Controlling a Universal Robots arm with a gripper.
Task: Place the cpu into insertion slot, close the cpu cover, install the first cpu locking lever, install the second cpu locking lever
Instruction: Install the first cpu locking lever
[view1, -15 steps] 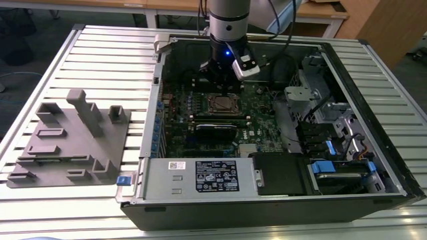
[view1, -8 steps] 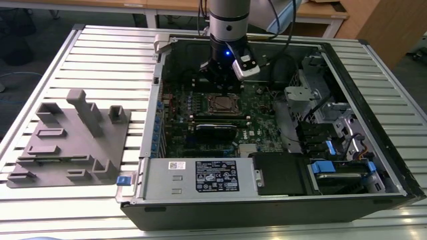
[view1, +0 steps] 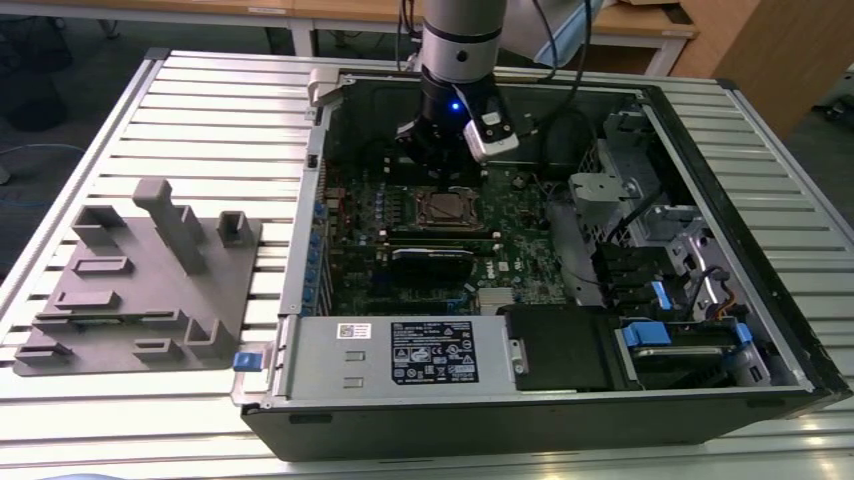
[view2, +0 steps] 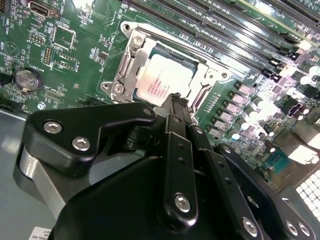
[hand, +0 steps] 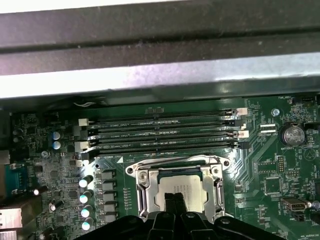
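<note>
My hand, fingertips pressed together and empty, hangs over the chip, seated beneath its closed cover; latching unclear.

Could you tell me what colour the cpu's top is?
The cpu is silvery-grey, seen best in the second wrist view.

- One cpu, inside one cpu cover.
- Two banks of long memory slots, one on each side of the cpu.
- One coin battery.
- One gripper.
- One open computer case.
- One grey moulded tray, at nine o'clock from the case in the exterior view.
</note>
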